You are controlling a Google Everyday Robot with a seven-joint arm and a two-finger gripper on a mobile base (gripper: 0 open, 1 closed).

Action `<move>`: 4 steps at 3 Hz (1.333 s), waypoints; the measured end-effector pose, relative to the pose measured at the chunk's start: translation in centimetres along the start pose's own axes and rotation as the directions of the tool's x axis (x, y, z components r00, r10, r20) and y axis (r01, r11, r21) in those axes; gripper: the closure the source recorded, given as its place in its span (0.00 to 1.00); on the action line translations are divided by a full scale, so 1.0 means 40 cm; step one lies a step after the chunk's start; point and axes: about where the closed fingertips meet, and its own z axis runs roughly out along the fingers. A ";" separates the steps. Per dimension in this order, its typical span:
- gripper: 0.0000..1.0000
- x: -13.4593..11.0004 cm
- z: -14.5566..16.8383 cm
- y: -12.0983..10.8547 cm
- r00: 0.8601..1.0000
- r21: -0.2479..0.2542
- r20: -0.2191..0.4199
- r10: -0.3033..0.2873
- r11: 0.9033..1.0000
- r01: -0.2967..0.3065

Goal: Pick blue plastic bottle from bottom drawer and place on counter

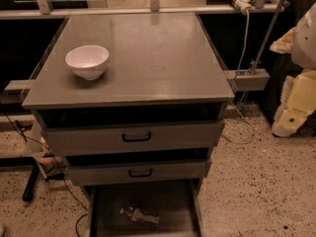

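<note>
The blue plastic bottle (140, 215) lies on its side in the open bottom drawer (183, 206), left of the middle of its dark floor. It is clear and ribbed. The counter (163, 58) is the flat grey top of the cabinet above it. My gripper (292, 113) hangs at the right edge of the view, beside the cabinet higher than the counter top. It is well to the right of the bottle and above it, and touches nothing.
A white bowl (87, 60) stands on the counter's left side. Two flat-fronted drawers with black handles (137, 137) (140, 173) are slightly pulled out above the bottom drawer. Cables (242, 127) and a metal frame (249, 78) are at the right; speckled floor surrounds the cabinet.
</note>
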 end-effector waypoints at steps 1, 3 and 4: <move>0.00 -0.005 0.023 0.012 1.000 0.002 0.002 0.001 1.000 -0.001; 0.00 -0.029 0.264 0.105 0.999 -0.061 -0.008 0.038 0.997 -0.038; 0.00 -0.022 0.421 0.166 0.999 -0.152 -0.031 0.042 0.987 -0.046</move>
